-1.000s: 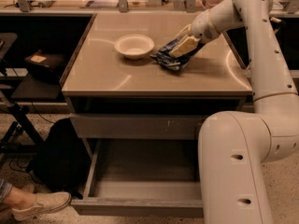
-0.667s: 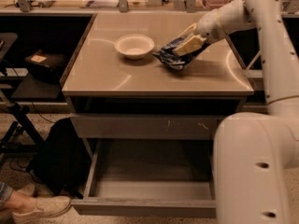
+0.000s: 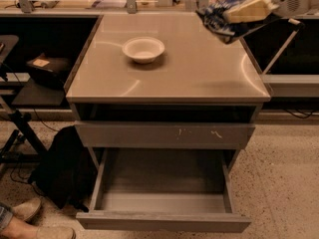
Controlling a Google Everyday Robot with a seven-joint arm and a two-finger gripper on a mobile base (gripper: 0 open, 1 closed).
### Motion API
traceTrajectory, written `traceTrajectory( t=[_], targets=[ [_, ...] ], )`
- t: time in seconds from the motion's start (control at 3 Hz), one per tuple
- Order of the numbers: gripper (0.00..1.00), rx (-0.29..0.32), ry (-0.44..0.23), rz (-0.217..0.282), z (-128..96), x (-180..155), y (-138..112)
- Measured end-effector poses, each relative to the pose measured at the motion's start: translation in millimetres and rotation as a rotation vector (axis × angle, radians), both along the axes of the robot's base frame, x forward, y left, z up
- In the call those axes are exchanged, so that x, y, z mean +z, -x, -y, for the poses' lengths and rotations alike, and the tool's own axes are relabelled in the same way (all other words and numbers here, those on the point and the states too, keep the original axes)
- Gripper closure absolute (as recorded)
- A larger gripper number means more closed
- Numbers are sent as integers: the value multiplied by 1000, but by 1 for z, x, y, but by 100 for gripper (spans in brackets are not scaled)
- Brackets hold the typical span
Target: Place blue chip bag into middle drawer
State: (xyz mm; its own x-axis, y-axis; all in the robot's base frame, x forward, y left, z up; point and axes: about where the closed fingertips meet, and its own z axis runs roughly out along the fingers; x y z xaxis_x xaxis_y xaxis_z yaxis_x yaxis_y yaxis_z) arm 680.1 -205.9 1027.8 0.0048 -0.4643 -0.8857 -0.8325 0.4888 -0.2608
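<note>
- Camera view: the gripper (image 3: pixel 238 13) sits at about 1 o'clock, over the far right corner of the table (image 3: pixel 169 81), clenched on the blue chip bag (image 3: pixel 215 17), which hangs clear of the tabletop.
- The white bowl (image 3: pixel 143 49) stands at 11 o'clock, well apart from the bag.
- The middle drawer (image 3: pixel 164 222) is pulled out at 6 o'clock, below the scratched drawer front (image 3: pixel 164 135).
</note>
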Motion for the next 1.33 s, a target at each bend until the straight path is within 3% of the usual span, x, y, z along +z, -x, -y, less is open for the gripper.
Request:
traceTrajectory(
  t=[0.33, 0.67, 1.0, 1.33],
  targets=[
    [100, -42, -18, 78, 0, 46, 30],
    [100, -41, -18, 78, 0, 46, 30],
    [100, -41, 126, 27, 0, 36, 56],
    [100, -97, 309, -15, 16, 40, 120]
  ],
)
